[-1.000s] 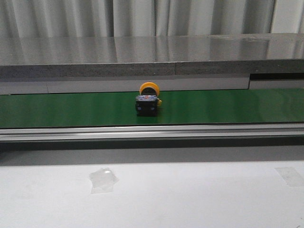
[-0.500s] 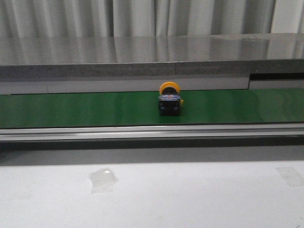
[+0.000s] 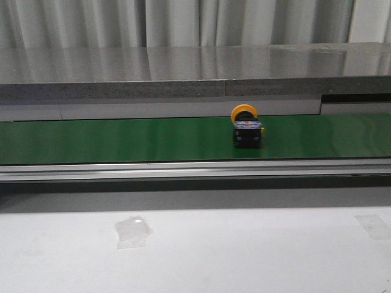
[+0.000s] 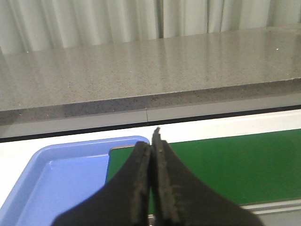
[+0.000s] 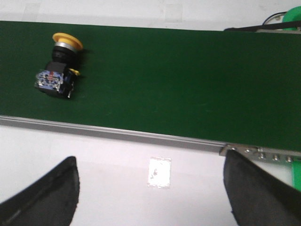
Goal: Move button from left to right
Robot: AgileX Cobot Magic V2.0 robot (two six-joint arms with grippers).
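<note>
The button (image 3: 247,128) has a yellow mushroom cap and a black boxy body. It lies on its side on the green conveyor belt (image 3: 122,140), right of the middle in the front view. It also shows in the right wrist view (image 5: 58,66). My right gripper (image 5: 150,197) is open and empty, above the white table on the near side of the belt, apart from the button. My left gripper (image 4: 151,155) is shut and empty, over the belt's left end beside a blue tray (image 4: 61,179). Neither gripper shows in the front view.
A grey aluminium rail (image 3: 195,168) runs along the belt's near edge. A grey stone ledge (image 3: 195,73) stands behind the belt. Clear tape patches (image 3: 132,231) lie on the white table. A green part (image 5: 296,172) sits at the belt's right end.
The button has travelled to the right along the belt, from left of the middle to right of the middle. Its pose on the belt stays the same.
</note>
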